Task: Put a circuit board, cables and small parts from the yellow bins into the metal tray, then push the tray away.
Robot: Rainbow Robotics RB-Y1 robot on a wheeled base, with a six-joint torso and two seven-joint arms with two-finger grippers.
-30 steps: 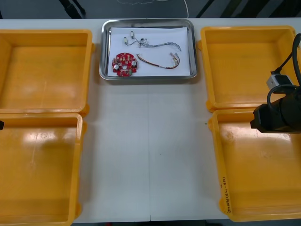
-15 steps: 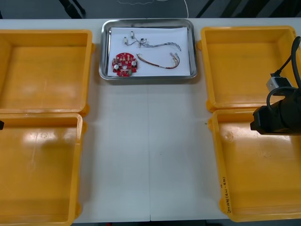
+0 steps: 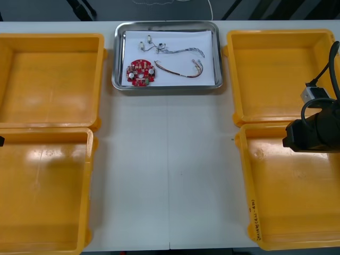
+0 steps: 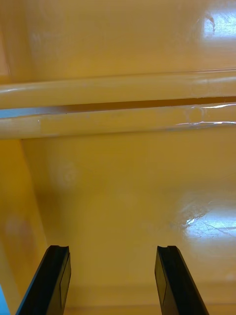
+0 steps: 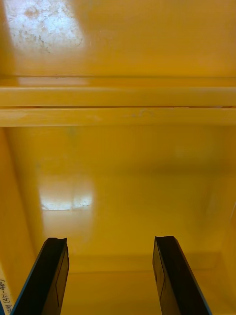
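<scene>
light: we see bright, even overhead light, no hard shadows on the table near the metal tray | glare: we note pale sheen on the yellow bins either side of the tray, and white patches on the bin floor in the right wrist view and in the left wrist view

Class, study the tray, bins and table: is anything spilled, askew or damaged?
Nothing stands out. The circuit board, cables and small parts all lie inside the metal tray, which sits square between the far yellow bins. The left gripper and right gripper hang open above bin floors.
</scene>
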